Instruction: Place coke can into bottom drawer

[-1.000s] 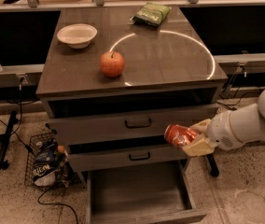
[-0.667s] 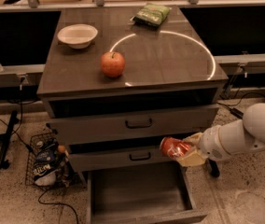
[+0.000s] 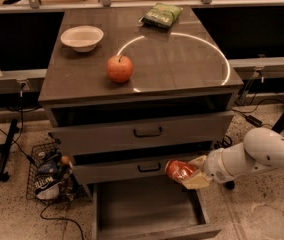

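Note:
The coke can [image 3: 178,169] is red and lies sideways in my gripper [image 3: 189,174], which is shut on it. The gripper comes in from the right on a white arm and holds the can just above the right rear part of the open bottom drawer [image 3: 147,209], in front of the middle drawer's face. The bottom drawer is a grey tray pulled out toward the camera, with nothing in it.
The cabinet top [image 3: 182,59] carries a red-orange apple [image 3: 119,68], a white bowl [image 3: 82,37] and a green chip bag [image 3: 162,14]. The two upper drawers [image 3: 147,132] are closed. A wire basket of packets [image 3: 49,176] stands on the floor at the left.
My gripper with the coke can has moved left and down, from beside the cabinet's right edge to over the open bottom drawer.

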